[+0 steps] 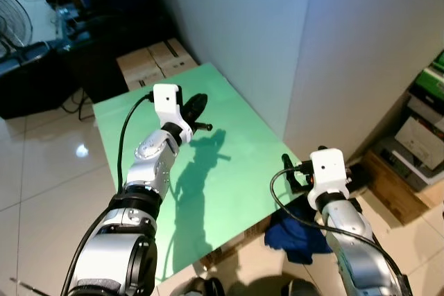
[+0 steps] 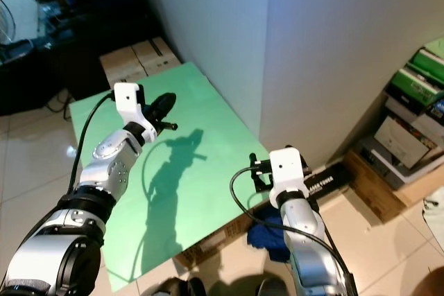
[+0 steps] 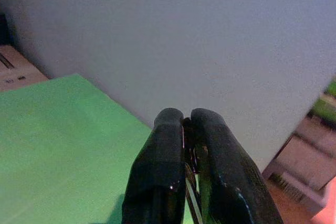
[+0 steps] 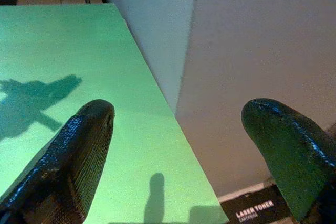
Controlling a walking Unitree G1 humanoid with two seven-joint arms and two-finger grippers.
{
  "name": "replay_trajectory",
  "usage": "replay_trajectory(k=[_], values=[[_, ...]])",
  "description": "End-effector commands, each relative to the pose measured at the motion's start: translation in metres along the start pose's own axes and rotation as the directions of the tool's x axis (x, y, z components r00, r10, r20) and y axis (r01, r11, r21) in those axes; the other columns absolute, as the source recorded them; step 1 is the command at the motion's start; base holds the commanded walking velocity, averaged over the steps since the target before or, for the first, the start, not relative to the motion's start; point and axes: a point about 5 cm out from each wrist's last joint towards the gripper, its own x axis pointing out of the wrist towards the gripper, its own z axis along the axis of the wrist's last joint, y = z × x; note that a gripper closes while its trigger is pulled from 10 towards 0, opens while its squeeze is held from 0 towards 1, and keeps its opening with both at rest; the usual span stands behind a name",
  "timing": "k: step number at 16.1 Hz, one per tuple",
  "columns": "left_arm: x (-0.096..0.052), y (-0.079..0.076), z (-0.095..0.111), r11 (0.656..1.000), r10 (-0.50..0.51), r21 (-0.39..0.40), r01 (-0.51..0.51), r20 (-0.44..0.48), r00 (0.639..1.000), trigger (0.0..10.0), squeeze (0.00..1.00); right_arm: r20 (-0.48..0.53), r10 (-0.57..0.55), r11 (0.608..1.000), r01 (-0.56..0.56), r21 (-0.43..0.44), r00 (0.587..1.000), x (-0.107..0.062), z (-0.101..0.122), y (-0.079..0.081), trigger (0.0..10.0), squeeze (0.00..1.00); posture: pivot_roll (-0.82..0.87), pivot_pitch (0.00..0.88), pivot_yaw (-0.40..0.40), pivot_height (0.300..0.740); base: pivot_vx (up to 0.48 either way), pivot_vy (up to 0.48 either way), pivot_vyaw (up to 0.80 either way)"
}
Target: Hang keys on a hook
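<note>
Keys (image 3: 190, 190) are showing only as a thin glinting sliver of metal, pinched between the two black fingers of the left gripper (image 1: 200, 102); their shape is too hidden to tell. Closest to the robot, a crumpled blue cloth (image 1: 295, 237) is lying on the tiled floor at the near edge of a green board (image 1: 236, 171), just below the right arm. The right gripper (image 4: 181, 107) is hovering over the board's near right corner with its fingers spread wide apart and holding nothing, pointing toward the corner of the pale wall (image 1: 277, 32). A dark box marked laser toner (image 2: 326, 179) is lying on the floor just beside that corner. Farther along, the left arm is reaching out over the middle of the board, its fingers pressed together on the sliver and casting a dark shadow (image 1: 201, 150) onto the green surface. Beyond the far edge of the board, cardboard boxes (image 1: 156, 60) are sitting against the wall, and a fan (image 1: 14, 15) is standing farther off to the left.
</note>
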Motion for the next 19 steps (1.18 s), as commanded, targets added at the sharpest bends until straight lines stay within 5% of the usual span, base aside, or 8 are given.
replay_trajectory(k=[1, 7, 8, 10, 12, 15, 17, 19], values=[[-0.001, -0.001, -0.006, 0.998, -0.001, 0.056, 0.003, -0.034, 0.999, 10.0, 0.00, 0.010, 0.010, 1.000, -0.010, 0.007, 1.000, 0.003, 0.001, 0.004, 10.0, 0.00, -0.22, 0.014, 0.149, 0.740, 0.000, 0.000, 0.00], [-0.006, 0.001, -0.034, 0.981, 0.077, 0.189, -0.038, -0.202, 0.976, 10.0, 0.00, 0.027, -0.001, 1.000, 0.000, 0.006, 1.000, 0.007, -0.001, 0.007, 10.0, 0.00, -0.22, 0.019, 0.164, 0.740, 0.000, 0.000, 0.00], [-0.005, 0.001, -0.031, 0.978, 0.088, 0.202, -0.050, -0.181, 0.980, 10.0, 1.00, 0.028, -0.002, 1.000, 0.001, 0.006, 1.000, 0.007, -0.002, 0.007, 10.0, 0.00, -0.23, 0.018, 0.165, 0.740, 0.000, 0.000, 0.00], [-0.002, -0.001, -0.030, 0.978, 0.103, 0.195, -0.067, -0.180, 0.978, 10.0, 1.00, 0.023, -0.009, 1.000, 0.008, 0.011, 1.000, 0.006, -0.005, 0.006, 10.0, 0.00, -0.23, 0.019, 0.166, 0.740, 0.000, 0.000, 0.00], [0.000, -0.006, -0.033, 0.978, 0.096, 0.203, -0.055, -0.196, 0.976, 10.0, 0.00, 0.022, -0.008, 1.000, 0.008, 0.009, 1.000, 0.005, -0.006, 0.007, 10.0, 0.00, -0.23, 0.020, 0.166, 0.740, 0.000, 0.000, 0.00], [-0.001, -0.007, -0.036, 0.975, 0.110, 0.210, -0.069, -0.189, 0.976, 10.0, 0.00, 0.022, -0.010, 1.000, 0.009, 0.010, 1.000, 0.005, -0.007, 0.007, 10.0, 0.00, -0.23, 0.021, 0.169, 0.740, 0.000, 0.000, 0.00], [-0.002, -0.004, -0.036, 0.974, 0.128, 0.211, -0.087, -0.191, 0.973, 10.0, 1.00, 0.021, -0.010, 1.000, 0.010, 0.011, 1.000, 0.005, -0.007, 0.008, 10.0, 0.00, -0.23, 0.022, 0.169, 0.740, 0.000, 0.000, 0.00], [-0.002, -0.005, -0.041, 0.972, 0.143, 0.213, -0.096, -0.216, 0.966, 10.0, 0.00, 0.020, -0.007, 1.000, 0.007, 0.008, 1.000, 0.005, -0.008, 0.008, 10.0, 0.00, -0.23, 0.024, 0.167, 0.740, 0.000, 0.000, 0.00]])
